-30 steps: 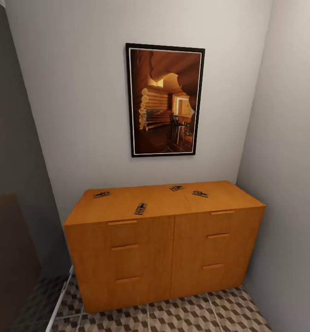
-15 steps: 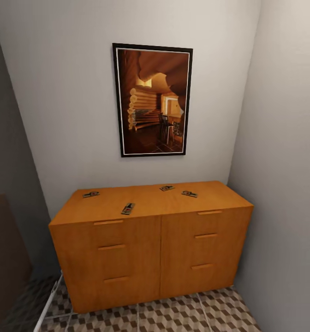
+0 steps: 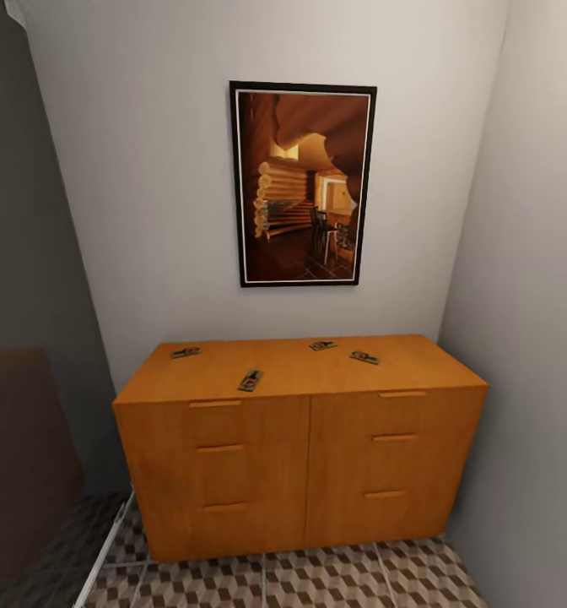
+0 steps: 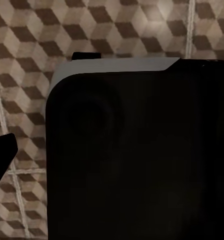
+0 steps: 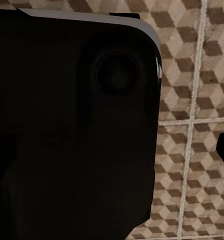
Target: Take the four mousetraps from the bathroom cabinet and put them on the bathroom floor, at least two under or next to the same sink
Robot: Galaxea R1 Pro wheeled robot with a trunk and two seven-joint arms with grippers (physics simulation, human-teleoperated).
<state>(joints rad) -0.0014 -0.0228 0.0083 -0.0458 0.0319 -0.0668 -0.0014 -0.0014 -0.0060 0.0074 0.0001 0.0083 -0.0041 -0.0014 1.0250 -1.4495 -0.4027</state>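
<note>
Mousetraps, four of them, lie flat on the cabinet (image 3: 300, 439) top in the head view, well apart from each other. One trap (image 3: 185, 352) sits near the back left corner. A second (image 3: 250, 381) is closer to the front edge, left of centre, just above the top left drawer handle. A third (image 3: 322, 345) is near the back, right of centre, and the fourth (image 3: 364, 357) is a bit fwd and to the right of it. The cabinet is orange-brown wood w/ two columns of three drawer fronts, each w/ a thin bar handle, all shut. It stands against a pale wall, its right end just beside the side wall. A framed picture (image 3: 303, 183) of a log-cabin interior hangs above it, black frame, upright. The bathroom floor (image 3: 317, 583), cube-pattern tiles in brown, beige and grey w/ pale grout, runs along the cabinet base. A dark brown panel (image 3: 18, 456) stands at far left, blurred.

Left wrist view: a big black body w/ a pale grey edge (image 4: 137, 150) blocks most of the frame; cube tiles around it. A black tip (image 4: 1, 155) pokes in at one edge. Jaws: cannot tell if spread or pressed together.

Right wrist view: same sort of black body (image 5: 72, 125) w/ a round recess, over the tiles and grout lines. Jaws state also can't be told.
</note>
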